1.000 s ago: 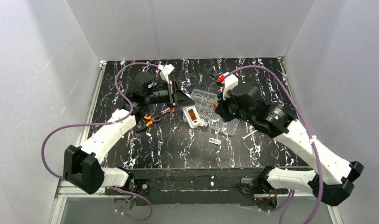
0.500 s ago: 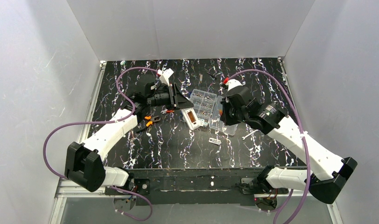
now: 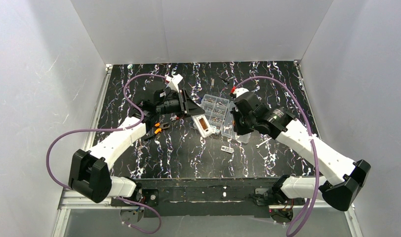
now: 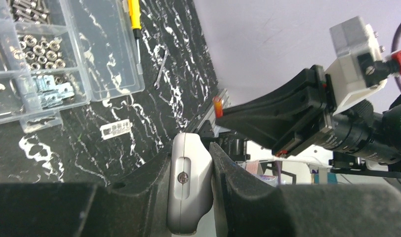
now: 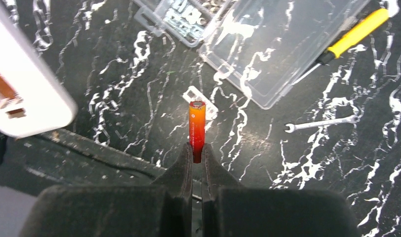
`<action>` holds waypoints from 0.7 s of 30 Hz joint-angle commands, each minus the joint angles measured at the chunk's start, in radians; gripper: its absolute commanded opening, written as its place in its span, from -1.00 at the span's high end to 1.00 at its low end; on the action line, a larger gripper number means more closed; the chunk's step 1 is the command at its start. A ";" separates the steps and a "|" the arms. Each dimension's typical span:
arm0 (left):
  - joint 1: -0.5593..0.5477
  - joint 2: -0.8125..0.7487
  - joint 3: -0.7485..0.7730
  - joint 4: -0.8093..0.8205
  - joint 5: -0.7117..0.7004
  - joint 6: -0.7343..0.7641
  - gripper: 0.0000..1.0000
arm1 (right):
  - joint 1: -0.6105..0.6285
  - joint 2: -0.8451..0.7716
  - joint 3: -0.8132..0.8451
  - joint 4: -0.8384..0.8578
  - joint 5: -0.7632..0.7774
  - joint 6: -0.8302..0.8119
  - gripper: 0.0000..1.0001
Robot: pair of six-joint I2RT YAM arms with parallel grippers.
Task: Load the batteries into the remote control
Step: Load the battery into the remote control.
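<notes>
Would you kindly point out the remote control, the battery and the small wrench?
remote control (image 4: 190,193): left wrist view, on its white edge.
battery (image 5: 196,124): right wrist view, on its orange body.
small wrench (image 5: 321,123): right wrist view, on its shaft.

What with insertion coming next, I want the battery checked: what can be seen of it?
The battery is a slim, glossy cylinder, red at the gripped end shading to orange at the free end. The right gripper pinches its base between both fingers; the rest sticks straight out above the black marbled table, touching nothing else.
</notes>
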 commanded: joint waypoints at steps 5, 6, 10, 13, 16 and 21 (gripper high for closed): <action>-0.008 0.080 -0.051 0.385 0.029 -0.249 1.00 | -0.004 0.011 0.195 -0.012 -0.257 -0.022 0.97; -0.011 0.097 -0.056 0.430 0.028 -0.279 1.00 | -0.004 0.016 0.217 -0.022 -0.282 -0.014 0.97; -0.032 0.161 -0.066 0.567 0.025 -0.357 1.00 | -0.004 0.045 0.276 -0.050 -0.344 0.024 0.97; -0.049 0.194 -0.053 0.622 0.033 -0.373 1.00 | -0.004 0.070 0.310 -0.076 -0.365 0.029 0.97; -0.058 0.209 -0.044 0.669 0.048 -0.375 1.00 | -0.004 0.076 0.339 -0.096 -0.340 0.022 0.97; -0.065 0.207 -0.032 0.715 0.087 -0.361 1.00 | -0.005 0.047 0.360 -0.090 -0.205 -0.002 0.97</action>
